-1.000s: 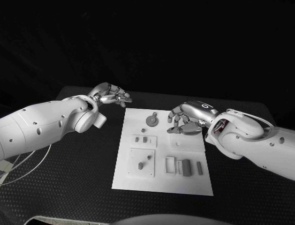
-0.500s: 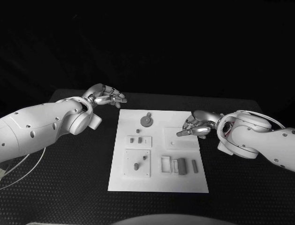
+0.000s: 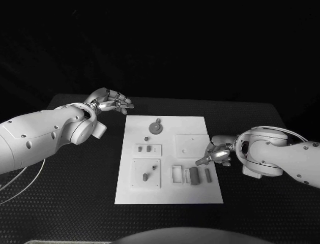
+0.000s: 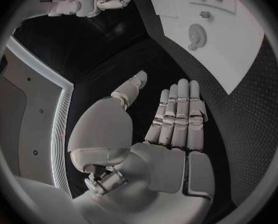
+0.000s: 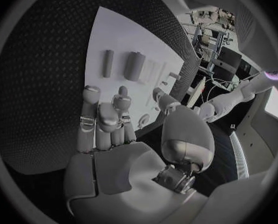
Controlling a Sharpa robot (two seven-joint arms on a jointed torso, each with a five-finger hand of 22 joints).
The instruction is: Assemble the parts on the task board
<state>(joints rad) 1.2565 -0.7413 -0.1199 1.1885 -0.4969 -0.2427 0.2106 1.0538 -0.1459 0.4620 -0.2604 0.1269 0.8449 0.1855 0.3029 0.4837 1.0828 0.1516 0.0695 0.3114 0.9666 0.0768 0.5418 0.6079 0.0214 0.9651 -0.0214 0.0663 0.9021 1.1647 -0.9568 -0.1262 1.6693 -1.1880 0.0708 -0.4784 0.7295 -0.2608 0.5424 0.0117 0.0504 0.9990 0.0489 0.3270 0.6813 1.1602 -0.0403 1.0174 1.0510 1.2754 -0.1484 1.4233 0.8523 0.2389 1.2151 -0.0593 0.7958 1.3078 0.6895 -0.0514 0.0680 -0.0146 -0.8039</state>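
task board [image 5: 123,37] partly behind right hand [image 5: 108,117]

A robotics lab or test room. A black textured counter [image 3: 71,203] carries a white task board [image 3: 169,193], under dark surroundings. Beyond the right robot hand [image 5: 108,117], past the counter's far edge, the right wrist view shows cluttered equipment racks [image 5: 210,30] and a monitor-like screen [image 5: 229,62], blurred and small.

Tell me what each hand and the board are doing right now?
left hand: open, holding nothing, over the table beyond the board's far left corner.
right hand: fingers apart, holding nothing, over the board's right edge.
task board: lying flat, grey parts on it.
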